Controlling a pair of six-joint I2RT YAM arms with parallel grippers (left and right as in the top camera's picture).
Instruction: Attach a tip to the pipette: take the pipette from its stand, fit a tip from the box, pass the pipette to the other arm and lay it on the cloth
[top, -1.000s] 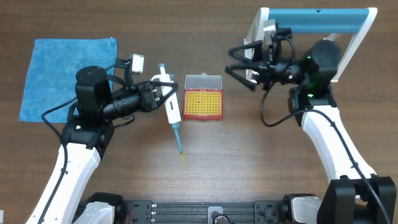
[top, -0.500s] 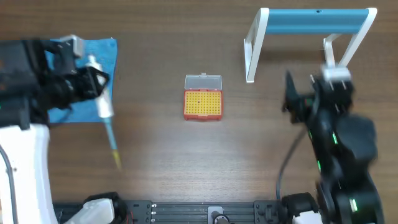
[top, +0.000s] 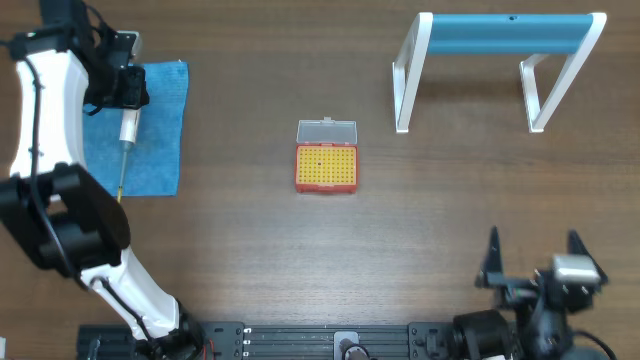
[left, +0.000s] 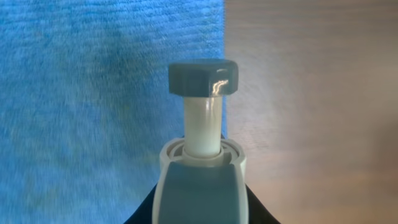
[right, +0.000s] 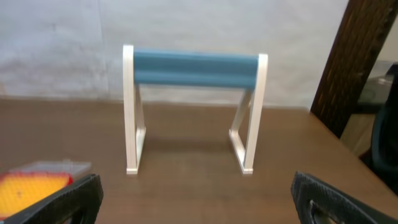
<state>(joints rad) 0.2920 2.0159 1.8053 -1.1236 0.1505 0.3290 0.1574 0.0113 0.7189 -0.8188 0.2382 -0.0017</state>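
My left hand (top: 117, 88) is closed on the pipette (top: 128, 126), gripping its grey and white body with the plunger knob (left: 203, 78) sticking out just past my fingers. The blue cloth (top: 160, 120) lies under this hand. The pipette's shaft and yellow tip (top: 121, 176) run from my grip over the cloth towards its near edge. I cannot tell whether the pipette rests on the cloth or hangs just above it. From my left wrist, the cloth's edge falls right under the knob, with bare bench (left: 311, 93) on the other side.

My right hand (top: 533, 262) is well apart from all that, high up near its own base, with its fingers (right: 68, 199) spread wide and nothing between them. Straight ahead of it stands the white and blue stand (right: 193, 68). The tip box (top: 327, 168), its orange rack showing, sits off to that hand's left, between my two hands.
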